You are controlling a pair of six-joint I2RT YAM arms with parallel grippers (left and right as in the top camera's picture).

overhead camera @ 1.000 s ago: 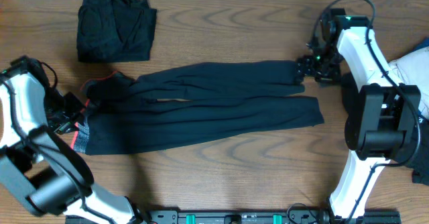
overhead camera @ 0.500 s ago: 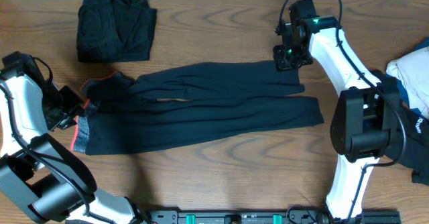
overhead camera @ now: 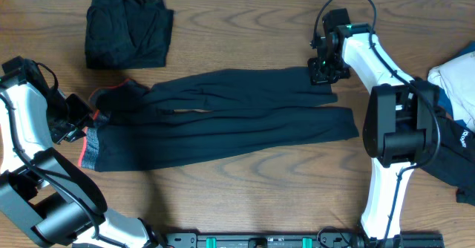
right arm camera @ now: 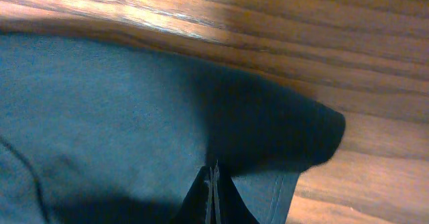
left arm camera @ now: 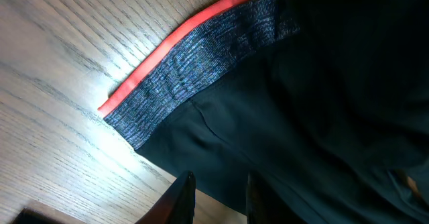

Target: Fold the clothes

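Right hand moved onto trousers cuff, clamped, apparently pinching it | left hand narrowly parted over waistband.

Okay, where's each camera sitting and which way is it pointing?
Overhead: above the table, facing straight down on the black trousers and a folded black garment; left arm and right arm show.
Left wrist: on the left arm, looking down at the coral-red waistband; left fingers at bottom.
Right wrist: close over a trouser leg end; right fingers, shut, at bottom.
Shared: the trousers, in all three.
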